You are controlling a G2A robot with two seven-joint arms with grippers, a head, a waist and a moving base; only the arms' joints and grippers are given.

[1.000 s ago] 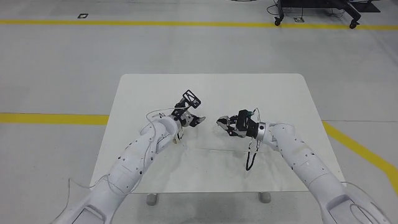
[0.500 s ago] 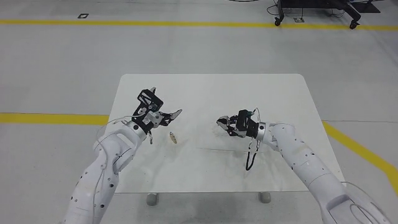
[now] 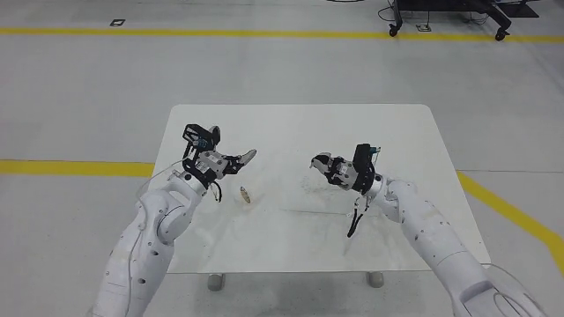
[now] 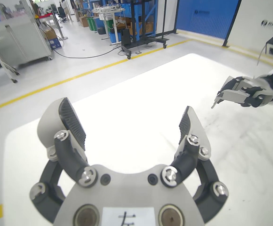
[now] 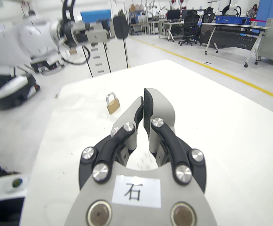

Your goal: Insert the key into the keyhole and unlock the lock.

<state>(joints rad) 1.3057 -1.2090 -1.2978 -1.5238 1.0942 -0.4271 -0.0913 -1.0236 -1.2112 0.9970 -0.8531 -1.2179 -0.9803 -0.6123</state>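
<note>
Lock not yet held: left gripper (image 4: pixel 127 109) gapes wide, empty, with the padlock (image 3: pixel 245 195) near it on the surface (image 3: pixel 300 132). Right gripper (image 5: pixel 144 99) is pinched shut, apparently on the key (image 4: pixel 213 105). Next, I judge, the left must steady the padlock.

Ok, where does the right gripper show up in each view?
Top view: right gripper over the table, right of the padlock.
Left wrist view: right gripper far off, beyond the open left gripper, a thin key at its tips.
Right wrist view: right gripper close up, shut, padlock beyond it.
Shared landmark: the white table.
</note>
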